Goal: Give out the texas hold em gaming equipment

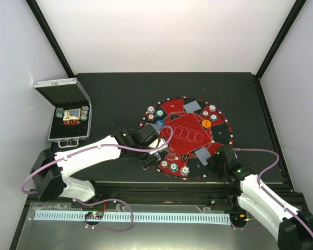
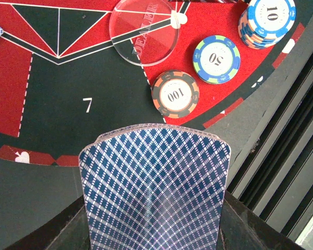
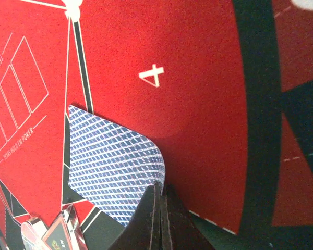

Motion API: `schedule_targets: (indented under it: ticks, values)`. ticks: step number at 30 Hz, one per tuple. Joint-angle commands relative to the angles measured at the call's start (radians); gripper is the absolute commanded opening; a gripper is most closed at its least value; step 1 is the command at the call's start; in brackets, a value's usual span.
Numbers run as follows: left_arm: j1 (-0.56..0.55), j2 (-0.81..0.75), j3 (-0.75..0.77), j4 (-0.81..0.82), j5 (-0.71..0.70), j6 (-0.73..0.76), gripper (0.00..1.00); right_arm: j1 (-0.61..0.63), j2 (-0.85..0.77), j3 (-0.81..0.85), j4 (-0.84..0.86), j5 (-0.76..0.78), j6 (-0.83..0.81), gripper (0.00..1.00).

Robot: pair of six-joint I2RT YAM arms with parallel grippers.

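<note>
My left gripper (image 2: 154, 221) is shut on a bowed stack of blue-patterned playing cards (image 2: 155, 182), held above sector 7 of the mat. Ahead of it lie a 100 chip (image 2: 176, 94), a 50 chip (image 2: 216, 59), a stack of 10 chips (image 2: 266, 21) and a clear dealer disc (image 2: 144, 31). My right gripper (image 3: 160, 194) is shut on the curled edge of one playing card (image 3: 109, 161) that lies on the mat near sector 4. From above, the left gripper (image 1: 152, 144) is at the mat's left edge and the right gripper (image 1: 219, 155) at its lower right.
The round red-and-black mat (image 1: 188, 136) carries chip stacks (image 1: 174, 166), cards (image 1: 192, 107), an orange disc (image 1: 206, 123) and a blue disc (image 1: 159, 123). An open silver case (image 1: 69, 121) with more chips stands at the left. White walls enclose the black table.
</note>
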Motion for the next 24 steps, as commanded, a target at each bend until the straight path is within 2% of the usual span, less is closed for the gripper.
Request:
schedule_targets:
  ticks: [1,10,14,16,18,24]
  values:
    - [0.005,-0.009,0.015,0.01,-0.004,0.005,0.52,0.025,0.024,-0.029,0.02,0.015,0.05,0.02]
    - [0.005,0.002,0.016,0.009,-0.004,0.005,0.52,0.061,0.063,-0.036,0.084,0.005,0.074,0.11]
    - [0.004,0.002,0.016,0.007,-0.004,0.005,0.52,0.062,0.059,-0.024,0.065,0.019,0.067,0.19]
    - [0.004,-0.001,0.016,0.006,-0.003,0.005,0.52,0.062,0.032,-0.011,0.019,0.056,0.058,0.28]
    - [0.005,-0.005,0.017,0.005,-0.001,0.005,0.52,0.062,-0.022,0.003,-0.036,0.105,0.051,0.31]
    - [0.004,-0.014,0.013,0.009,0.023,0.007,0.52,0.061,-0.206,0.066,-0.232,0.288,0.019,0.66]
